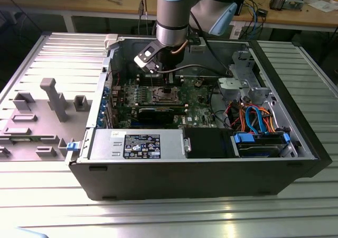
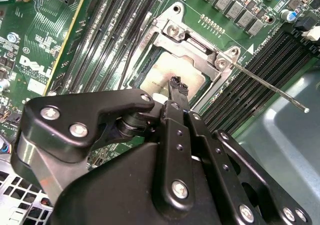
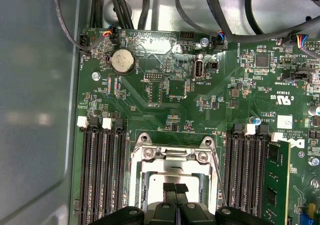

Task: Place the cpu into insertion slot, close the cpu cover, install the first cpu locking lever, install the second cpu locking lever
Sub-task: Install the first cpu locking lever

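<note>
Dull silver square cpu [image 3: 152, 187] lies flat directly under the tips of the claw [image 3: 175, 189]. It is framed by the silvery-grey hinged metal cpu cover [image 3: 172, 155], which appears folded down around it. Claw: black fingers pressed together, nothing pinched, tips at or just above the chip top; cannot tell if they touch. Thin steel locking lever [image 2: 270, 88] stands free, angling away beside the claw, not latched. Long black memory slots [image 3: 102, 175] flank both sides. Risks: the cover looks unclamped, so an off-centre push could tilt the chip on its contacts. The loose lever could snag the finger linkage.
</note>
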